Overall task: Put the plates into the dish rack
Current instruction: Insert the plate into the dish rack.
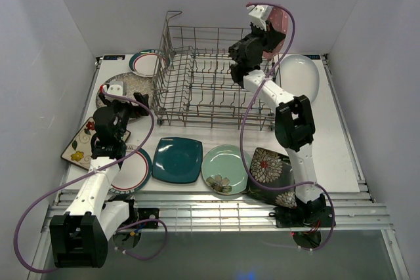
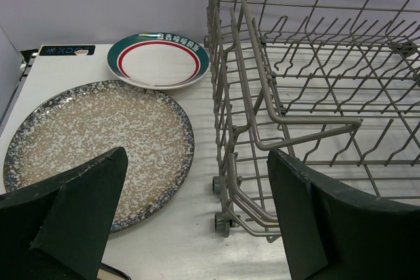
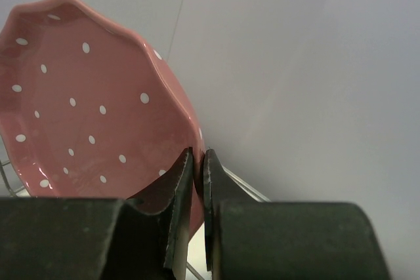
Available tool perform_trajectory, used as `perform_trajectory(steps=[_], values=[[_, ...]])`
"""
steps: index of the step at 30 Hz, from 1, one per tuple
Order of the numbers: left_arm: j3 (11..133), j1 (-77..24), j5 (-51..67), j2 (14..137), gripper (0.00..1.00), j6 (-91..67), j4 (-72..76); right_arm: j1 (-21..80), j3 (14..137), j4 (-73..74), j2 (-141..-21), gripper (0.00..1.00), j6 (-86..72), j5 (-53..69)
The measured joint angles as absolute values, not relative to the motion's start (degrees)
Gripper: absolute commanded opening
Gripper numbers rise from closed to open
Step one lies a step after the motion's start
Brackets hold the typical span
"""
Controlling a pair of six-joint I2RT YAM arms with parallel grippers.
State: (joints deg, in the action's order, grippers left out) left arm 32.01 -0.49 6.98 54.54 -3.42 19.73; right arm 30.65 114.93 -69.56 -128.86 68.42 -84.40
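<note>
White worktop (image 1: 341, 155), far edge: right fingers (image 3: 178, 214) pinched rim of pink scalloped plate (image 3: 85, 109) above dish rack (image 1: 203, 90) (left fingers (image 2: 82, 208) wide, empty, beside speckled plate (image 2: 98, 136)). Narrow rim grip might slip, plate hitting tines.

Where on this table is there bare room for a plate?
The widest bare table lies on the right, between the white oval plate behind, the black floral plate in front and the right arm. The dish rack is bare in its left and middle rows. Left of the rack is crowded: speckled plate, a rimmed plate, the left hand.
</note>
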Motion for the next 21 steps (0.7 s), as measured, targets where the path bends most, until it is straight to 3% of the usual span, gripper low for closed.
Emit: perform_trajectory(steps=[21], values=[[32.0, -0.5, 7.4, 54.6, 0.98, -3.0, 19.7, 29.3, 116.0, -66.2, -135.7, 0.08, 63.6, -79.1]])
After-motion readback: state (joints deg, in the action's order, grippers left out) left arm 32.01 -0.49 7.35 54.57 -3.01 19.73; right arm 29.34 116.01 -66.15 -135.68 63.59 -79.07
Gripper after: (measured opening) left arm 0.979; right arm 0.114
